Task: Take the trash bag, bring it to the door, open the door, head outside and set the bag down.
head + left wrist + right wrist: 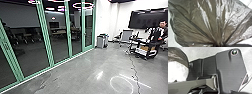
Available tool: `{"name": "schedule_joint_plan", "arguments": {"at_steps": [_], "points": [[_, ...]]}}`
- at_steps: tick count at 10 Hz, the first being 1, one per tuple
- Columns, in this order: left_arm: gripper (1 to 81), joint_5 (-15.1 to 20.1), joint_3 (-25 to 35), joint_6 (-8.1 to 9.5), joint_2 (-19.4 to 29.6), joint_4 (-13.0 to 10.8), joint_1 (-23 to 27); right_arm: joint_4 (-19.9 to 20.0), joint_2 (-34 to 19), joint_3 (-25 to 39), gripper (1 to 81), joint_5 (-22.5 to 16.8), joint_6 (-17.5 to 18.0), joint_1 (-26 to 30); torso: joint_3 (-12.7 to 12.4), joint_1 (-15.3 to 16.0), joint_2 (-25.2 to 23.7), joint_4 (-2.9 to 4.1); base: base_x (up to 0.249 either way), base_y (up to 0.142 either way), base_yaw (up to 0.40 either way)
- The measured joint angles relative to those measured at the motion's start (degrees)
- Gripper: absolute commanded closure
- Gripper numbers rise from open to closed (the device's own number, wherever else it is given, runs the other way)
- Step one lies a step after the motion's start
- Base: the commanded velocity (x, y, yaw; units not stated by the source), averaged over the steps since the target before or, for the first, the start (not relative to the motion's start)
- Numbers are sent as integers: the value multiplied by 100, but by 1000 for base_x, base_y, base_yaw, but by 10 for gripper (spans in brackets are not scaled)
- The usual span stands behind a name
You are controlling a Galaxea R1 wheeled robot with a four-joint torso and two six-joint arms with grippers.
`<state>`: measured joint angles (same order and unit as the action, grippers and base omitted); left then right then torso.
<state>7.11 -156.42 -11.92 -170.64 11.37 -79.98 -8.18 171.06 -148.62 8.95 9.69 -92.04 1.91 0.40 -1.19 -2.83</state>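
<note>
The dark, shiny trash bag [199, 22] spreads large across the left wrist view, its folds drawn together into a tight bunch. At that bunch my left gripper [218, 45] is shut on the bag. Part of the trash bag [179, 54] also shows in the right wrist view, beside the robot's own dark plate, with something pale showing through or against it. In the head view, tall glass door panels in green frames [48, 42] run along the left side.
Grey bins [102, 41] stand by the white wall past the glass. At the right, a person [157, 32] is behind a dark wheeled cart [145, 51]. A black cable [135, 72] trails over the grey floor [82, 75]. A dark screen hangs behind the person.
</note>
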Motion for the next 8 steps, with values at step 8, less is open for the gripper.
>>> {"name": "schedule_joint_plan", "arguments": {"at_steps": [8], "points": [[811, -13, 0, 0, 0, 2, -2, -2, 0, -1, 10, 4, -2, -2, 0, 0, 0, 0, 0, 0, -26]]}}
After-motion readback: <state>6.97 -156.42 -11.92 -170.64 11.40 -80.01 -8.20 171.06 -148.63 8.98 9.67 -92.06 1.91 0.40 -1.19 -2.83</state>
